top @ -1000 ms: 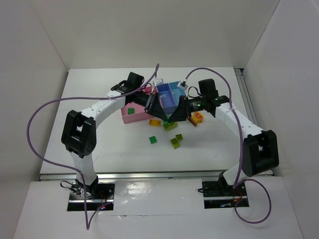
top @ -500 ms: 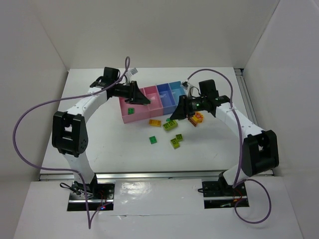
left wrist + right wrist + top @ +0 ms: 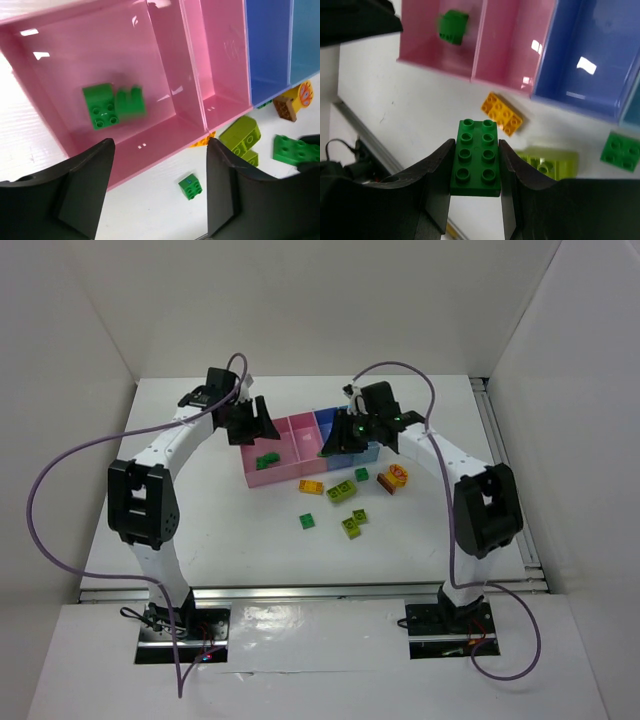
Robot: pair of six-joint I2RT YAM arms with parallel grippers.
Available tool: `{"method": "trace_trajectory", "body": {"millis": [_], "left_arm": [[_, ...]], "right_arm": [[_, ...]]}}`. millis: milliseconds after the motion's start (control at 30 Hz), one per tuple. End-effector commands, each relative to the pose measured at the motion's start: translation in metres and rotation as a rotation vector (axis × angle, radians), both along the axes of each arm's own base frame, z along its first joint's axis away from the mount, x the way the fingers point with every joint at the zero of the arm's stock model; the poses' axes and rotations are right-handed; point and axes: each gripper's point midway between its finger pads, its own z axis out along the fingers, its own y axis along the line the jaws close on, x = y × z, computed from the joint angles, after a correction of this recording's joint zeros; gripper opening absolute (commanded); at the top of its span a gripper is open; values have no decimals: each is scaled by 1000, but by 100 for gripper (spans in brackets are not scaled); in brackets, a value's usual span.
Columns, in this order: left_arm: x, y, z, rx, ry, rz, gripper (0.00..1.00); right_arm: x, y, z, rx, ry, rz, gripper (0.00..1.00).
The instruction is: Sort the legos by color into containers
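dark green eight-stud brick [image 3: 475, 156] clamped in right gripper [image 3: 475, 172]

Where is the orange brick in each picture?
Top: orange brick on the table, just in front of the narrow pink bin.
Left wrist: orange brick, only a sliver, peeking past the bin's near wall, right of middle.
Right wrist: orange brick mid-picture, above the held green brick.
Landmark: the narrow pink bin, right behind it in every view.

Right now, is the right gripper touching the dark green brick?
Touching. The right wrist view shows the right gripper clamping the dark green brick, both fingers flush against its sides.
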Motion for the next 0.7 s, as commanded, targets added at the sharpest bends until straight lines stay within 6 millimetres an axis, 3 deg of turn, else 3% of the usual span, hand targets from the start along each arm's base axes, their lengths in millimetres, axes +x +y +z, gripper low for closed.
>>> {"method": "trace_trajectory", "body": {"millis": [0, 33, 67, 100, 133, 167, 200, 233, 267, 300, 333, 367, 400, 467, 500, 533, 600, 667], "left_arm": [[9, 7, 30, 40, -63, 25, 77], [12, 9, 40, 51, -87, 38, 79], [10, 10, 46, 50, -93, 38, 79], [8, 16, 53, 72, -108, 59, 79], [7, 23, 61, 80, -111, 87, 77], [7, 29, 68, 81, -126, 112, 77], [4, 37, 74, 85, -130, 139, 76], [1, 50, 91, 73, -158, 192, 76], [-4, 57, 93, 75, -160, 221, 76], [-8, 62, 100, 67, -169, 242, 76], [-11, 73, 105, 62, -177, 287, 76], [-19, 75, 122, 54, -215, 302, 76], [-22, 81, 123, 47, -221, 323, 76], [-28, 87, 131, 44, -246, 349, 76], [-33, 89, 139, 39, -266, 362, 76], [-35, 89, 139, 38, -272, 363, 76], [-39, 91, 142, 42, -281, 370, 76], [-42, 91, 140, 43, -278, 370, 76]], "right_arm": [[37, 31, 30, -6, -135, -57, 14], [47, 43, 28, -13, -141, -53, 14], [47, 47, 14, -33, -122, -51, 14], [55, 58, 26, -19, -156, -46, 14], [58, 72, 12, -37, -143, -34, 14], [60, 80, 10, -37, -141, -23, 16], [70, 88, 22, -34, -181, -20, 16], [73, 96, 20, -35, -188, -17, 18], [74, 106, 5, -45, -171, -2, 20], [86, 111, 15, -37, -209, -8, 21], [85, 120, 12, -38, -206, 6, 23], [87, 130, -5, -58, -199, 19, 24], [89, 138, -5, -52, -207, 28, 28], [93, 161, 10, -12, -259, 64, 46], [99, 166, 1, -15, -256, 65, 57], [101, 177, 21, 21, -295, 77, 70], [99, 180, 33, 25, -315, 72, 78], [102, 172, 43, 9, -356, 32, 82]]}}
